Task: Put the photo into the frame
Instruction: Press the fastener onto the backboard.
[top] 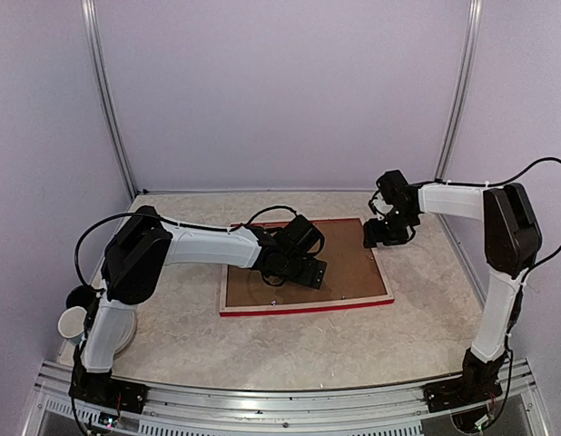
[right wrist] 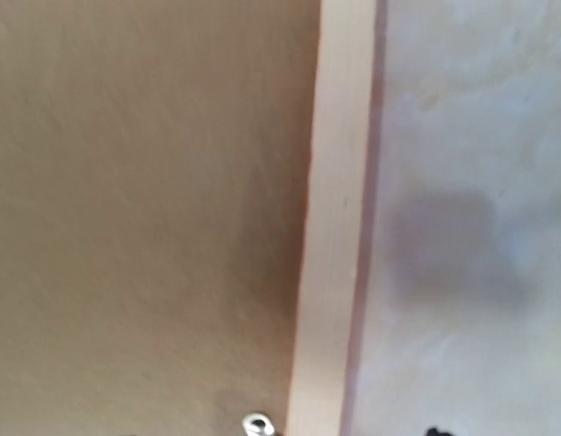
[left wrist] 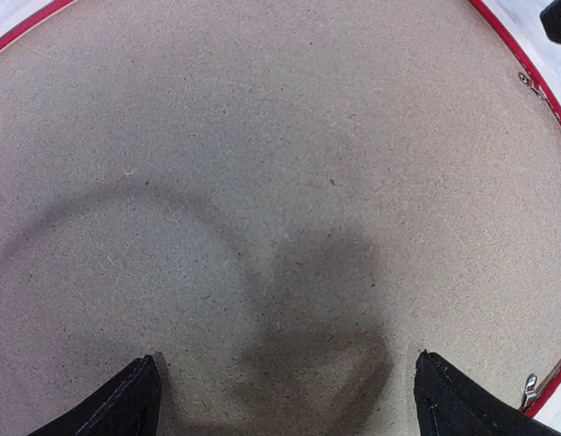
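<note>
The frame (top: 308, 309) lies face down on the table, a red edge along its near side. A brown backing board (top: 349, 263) fills it; the photo is hidden. My left gripper (top: 299, 272) is low over the board's middle, and in the left wrist view it (left wrist: 285, 400) stands open over bare board (left wrist: 280, 136). My right gripper (top: 382, 238) hovers at the frame's far right edge. In the blurred right wrist view, the pale wood rail (right wrist: 330, 227) runs between board (right wrist: 126, 182) and table. One black fingertip (right wrist: 435, 431) shows far off centre, so the jaws are apart and grip nothing.
Small metal tabs (left wrist: 529, 389) (right wrist: 255, 424) sit on the frame's back beside the board. A white cup (top: 73, 320) and a dark round object (top: 81, 295) stand by the left arm's base. Pale walls enclose the marbled table (top: 290, 350) on three sides.
</note>
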You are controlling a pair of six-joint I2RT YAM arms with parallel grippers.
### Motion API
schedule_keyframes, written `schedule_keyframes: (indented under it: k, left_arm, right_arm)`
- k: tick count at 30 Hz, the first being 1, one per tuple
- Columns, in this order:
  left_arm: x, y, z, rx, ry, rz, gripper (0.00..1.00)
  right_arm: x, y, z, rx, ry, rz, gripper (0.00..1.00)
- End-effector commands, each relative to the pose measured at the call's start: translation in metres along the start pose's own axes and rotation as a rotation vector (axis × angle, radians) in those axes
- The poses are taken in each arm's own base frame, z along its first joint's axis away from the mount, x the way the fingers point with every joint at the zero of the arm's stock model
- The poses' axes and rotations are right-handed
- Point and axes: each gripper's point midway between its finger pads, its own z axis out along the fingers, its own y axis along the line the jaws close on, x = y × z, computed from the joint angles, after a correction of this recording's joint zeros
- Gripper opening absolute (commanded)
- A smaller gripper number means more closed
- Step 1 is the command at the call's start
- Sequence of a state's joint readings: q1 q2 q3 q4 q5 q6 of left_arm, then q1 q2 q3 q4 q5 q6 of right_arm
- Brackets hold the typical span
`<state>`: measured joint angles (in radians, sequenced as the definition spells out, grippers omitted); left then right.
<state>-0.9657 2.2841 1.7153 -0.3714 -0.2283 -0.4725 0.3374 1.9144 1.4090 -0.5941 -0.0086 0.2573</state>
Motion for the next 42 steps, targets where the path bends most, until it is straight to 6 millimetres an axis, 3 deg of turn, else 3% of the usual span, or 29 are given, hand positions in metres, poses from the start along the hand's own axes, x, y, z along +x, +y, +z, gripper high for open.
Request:
schedule_keyframes:
  k: [1,12,17,22,31,42]
  left_arm:
    - [0.016,0.007,-0.004,-0.010,0.067,0.046,0.96]
    - [0.026,0.010,0.001,-0.005,0.097,0.056,0.96]
    - [0.029,0.011,0.002,-0.007,0.100,0.056,0.96]
    - [0.027,0.012,0.001,-0.005,0.097,0.052,0.96]
    - [0.030,0.010,0.002,0.000,0.100,0.048,0.96]
    - [0.029,0.010,0.000,0.001,0.098,0.047,0.96]
  right_arm:
    - [0.028,-0.007,0.018,0.021,0.125,-0.063,0.66]
    - [0.031,-0.026,0.029,0.116,0.156,-0.065,0.57]
    - [0.018,-0.015,0.012,0.052,0.102,-0.058,0.57]
    - [0.010,-0.018,0.000,0.069,0.074,-0.050,0.57]
    - [0.038,-0.037,0.027,0.162,0.162,-0.041,0.56]
    - [0.054,-0.038,0.044,0.159,0.213,-0.044,0.56]
